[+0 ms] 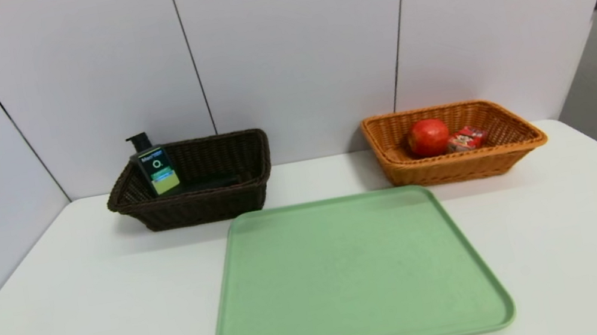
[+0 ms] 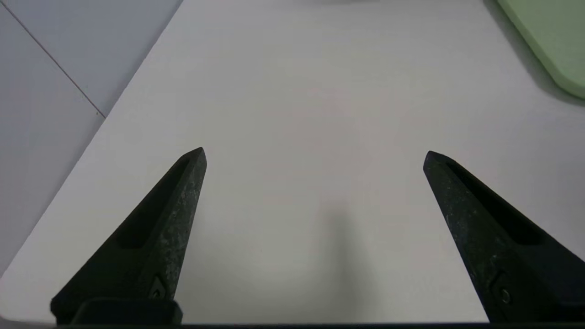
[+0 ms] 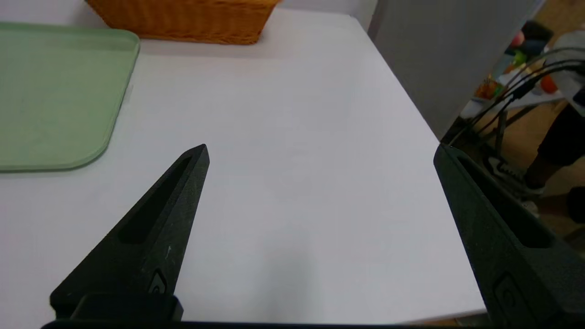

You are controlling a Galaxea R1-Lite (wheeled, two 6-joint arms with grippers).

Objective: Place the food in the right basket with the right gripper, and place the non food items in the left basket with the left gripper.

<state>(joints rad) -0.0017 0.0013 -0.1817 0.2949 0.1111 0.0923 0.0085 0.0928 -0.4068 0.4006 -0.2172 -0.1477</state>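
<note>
A white table (image 1: 88, 324) holds a bare green tray (image 1: 353, 279) at its front centre. Along the back edge, the dark left basket (image 1: 202, 208) holds a pump bottle (image 1: 156, 166) leaning in its left corner; the orange right basket (image 1: 456, 165) holds an apple (image 1: 427, 137) and drink carton (image 1: 466, 138). Sorting looks finished. The left gripper (image 2: 314, 153) and right gripper (image 3: 320, 151) hover over the table's front corners, fingers spread wide, empty.
</note>
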